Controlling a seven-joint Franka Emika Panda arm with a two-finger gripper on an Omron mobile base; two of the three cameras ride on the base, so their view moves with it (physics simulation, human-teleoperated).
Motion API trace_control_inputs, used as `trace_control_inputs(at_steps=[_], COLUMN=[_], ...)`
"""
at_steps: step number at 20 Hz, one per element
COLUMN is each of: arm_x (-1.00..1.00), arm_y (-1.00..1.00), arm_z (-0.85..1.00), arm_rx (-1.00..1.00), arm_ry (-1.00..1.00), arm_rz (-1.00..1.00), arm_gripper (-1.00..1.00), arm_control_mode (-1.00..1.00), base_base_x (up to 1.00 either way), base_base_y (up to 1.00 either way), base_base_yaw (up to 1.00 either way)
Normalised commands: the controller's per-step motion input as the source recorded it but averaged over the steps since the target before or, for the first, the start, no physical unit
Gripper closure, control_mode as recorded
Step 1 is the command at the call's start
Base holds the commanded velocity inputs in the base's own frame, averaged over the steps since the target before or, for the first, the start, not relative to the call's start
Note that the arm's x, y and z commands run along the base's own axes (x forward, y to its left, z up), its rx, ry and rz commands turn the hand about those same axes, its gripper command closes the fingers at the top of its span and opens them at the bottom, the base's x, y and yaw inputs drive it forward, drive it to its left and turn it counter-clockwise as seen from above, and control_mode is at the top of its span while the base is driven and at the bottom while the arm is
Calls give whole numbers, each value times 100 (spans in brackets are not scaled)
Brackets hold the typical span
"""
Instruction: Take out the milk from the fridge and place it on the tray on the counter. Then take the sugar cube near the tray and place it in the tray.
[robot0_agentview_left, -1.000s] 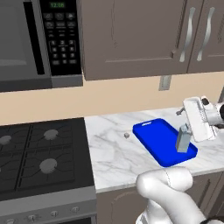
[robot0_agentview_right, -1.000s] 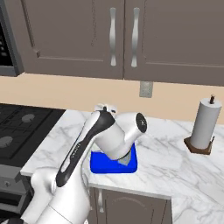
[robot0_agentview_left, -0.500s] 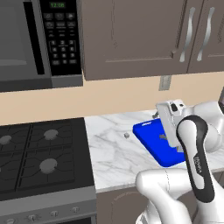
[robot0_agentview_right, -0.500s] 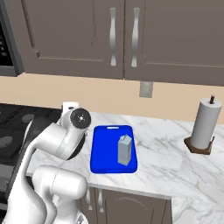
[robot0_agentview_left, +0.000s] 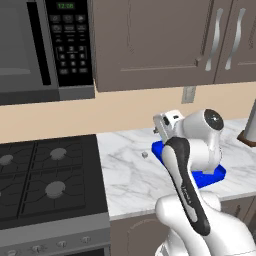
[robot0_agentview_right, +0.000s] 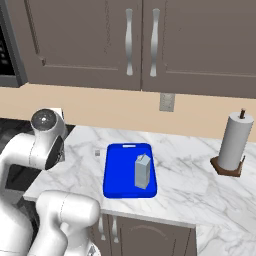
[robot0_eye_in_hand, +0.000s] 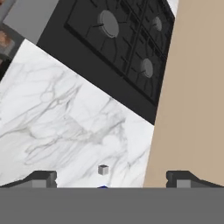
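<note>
Standing upright on the blue tray (robot0_agentview_right: 120, 180), the milk carton (robot0_agentview_right: 142, 171) is delivered; now the tool (robot0_eye_in_hand: 110, 178), fingers wide apart and empty, hangs over the sugar cube (robot0_eye_in_hand: 103, 169) on the counter (robot0_agentview_left: 130, 175) beside the tray.

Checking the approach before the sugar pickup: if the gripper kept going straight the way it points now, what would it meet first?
Probably bare counter. The open gripper looks down at the marble, with the sugar cube low between its fingertips, so the cube may sit just under that line; depth is unclear.
</note>
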Motion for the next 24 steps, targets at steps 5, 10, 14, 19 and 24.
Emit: trace_control_inputs(at_steps=[5,10,14,19,24], arm_x=[19,19,36,23,33], arm_y=[11,12,29,21,24], arm_z=[-12,-50,-49,-27,-22], arm_rx=[-7,-5,-12,-11,-10], arm_ry=[-1,-4,0,1,2], arm_rz=[-4,0,-1,-8,-13], arm_gripper=[-100,-100,-100,-100,-100], arm_control_mode=[-100,-100,-100,-100,-100], base_base_x=[0,0,0,0,0], base_base_y=[0,0,0,0,0], base_base_yaw=[0,0,0,0,0])
